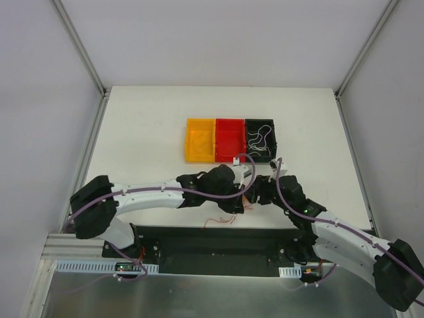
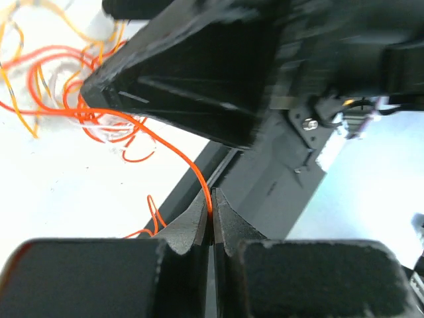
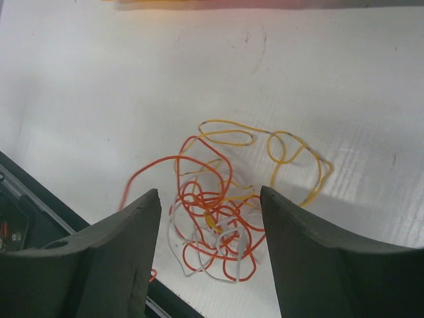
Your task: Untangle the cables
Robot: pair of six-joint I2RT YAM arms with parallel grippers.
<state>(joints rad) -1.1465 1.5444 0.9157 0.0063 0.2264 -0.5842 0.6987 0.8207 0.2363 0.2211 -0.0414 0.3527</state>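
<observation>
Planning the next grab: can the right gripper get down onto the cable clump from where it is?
Probably yes. The right gripper is open directly above the cables, with nothing between; the left gripper only pinches one red strand off to one side.

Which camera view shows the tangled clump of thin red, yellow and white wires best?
The right wrist view: nearly the whole clump lies in plain sight. The left wrist view shows only a blurred part; in the top view the arms hide most of it.

I see three bins (image 1: 215, 140) in a row behind the cable clump (image 3: 215, 224) on the table (image 1: 142, 132); one cable (image 1: 260, 138) in rightmost bin (image 1: 274, 142).
</observation>
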